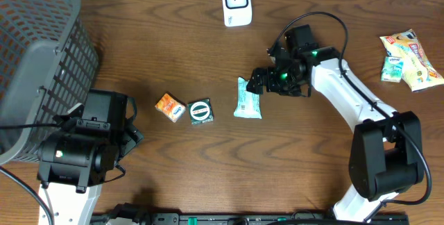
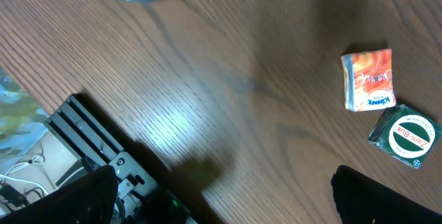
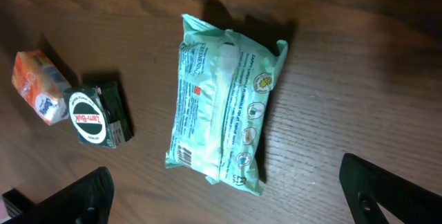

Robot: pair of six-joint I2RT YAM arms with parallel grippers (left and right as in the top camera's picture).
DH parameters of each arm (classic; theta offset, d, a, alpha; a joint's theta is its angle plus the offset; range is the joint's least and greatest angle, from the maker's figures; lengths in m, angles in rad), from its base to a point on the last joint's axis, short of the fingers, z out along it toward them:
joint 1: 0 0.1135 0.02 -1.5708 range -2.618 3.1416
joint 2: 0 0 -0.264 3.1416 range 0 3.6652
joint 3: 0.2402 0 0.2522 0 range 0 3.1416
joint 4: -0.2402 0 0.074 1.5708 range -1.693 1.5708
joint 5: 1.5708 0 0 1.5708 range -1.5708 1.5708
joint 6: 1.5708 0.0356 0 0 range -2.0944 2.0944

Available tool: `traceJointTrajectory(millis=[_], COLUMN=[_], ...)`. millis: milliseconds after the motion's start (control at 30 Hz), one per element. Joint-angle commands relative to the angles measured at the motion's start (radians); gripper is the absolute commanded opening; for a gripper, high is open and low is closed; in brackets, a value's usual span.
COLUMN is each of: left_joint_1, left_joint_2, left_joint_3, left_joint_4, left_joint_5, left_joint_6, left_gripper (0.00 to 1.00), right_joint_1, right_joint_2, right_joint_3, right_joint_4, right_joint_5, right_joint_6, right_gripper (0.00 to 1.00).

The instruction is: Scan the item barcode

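Two jaws stood wide apart on my right end effector (image 3: 224, 165), hovering right over the wipes (image 3: 221, 106), nothing gripped! My left end effector (image 2: 221, 182) was spread wide too, empty, parked near the basket (image 1: 35, 51). The wipes lay flat on the worktop (image 1: 312, 183), printed face up, near the tin (image 1: 200, 112) and the orange box (image 1: 169, 106), with the scanner (image 1: 236, 3) well apart at the far edge. Here was the danger, I reckoned: the pack was soft film, so a pinch across it could buckle it or let it slide out mid-lift. What looked like the barcode sat near one corner. Fingers landing there would hide it, and a badly turned wrist would show the scanner the wrong face.
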Motion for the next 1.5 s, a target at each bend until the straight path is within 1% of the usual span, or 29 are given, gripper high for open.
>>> traceJointTrajectory(millis=[0, 267, 400, 733, 1467], left_joint_1=[0.004, 0.004, 0.004, 0.004, 0.004], left_joint_2=[-0.005, -0.005, -0.005, -0.005, -0.005], left_joint_3=[0.019, 0.019, 0.019, 0.019, 0.019], left_joint_4=[-0.003, -0.003, -0.003, -0.003, -0.003], left_joint_5=[-0.016, -0.016, -0.016, -0.016, -0.016], left_joint_6=[-0.009, -0.01, -0.01, -0.01, -0.01], left_gripper=[0.98, 0.98, 0.98, 0.98, 0.98], right_joint_1=[0.005, 0.019, 0.034, 0.07, 0.061], right_joint_2=[-0.03, -0.021, -0.004, 0.036, 0.044], right_joint_3=[-0.003, -0.003, -0.004, -0.004, -0.005], right_joint_4=[0.007, 0.025, 0.047, 0.074, 0.073], right_joint_5=[0.034, 0.034, 0.041, 0.042, 0.045], right_joint_6=[0.057, 0.069, 0.098, 0.098, 0.097], right_gripper=[0.99, 0.99, 0.99, 0.99, 0.99])
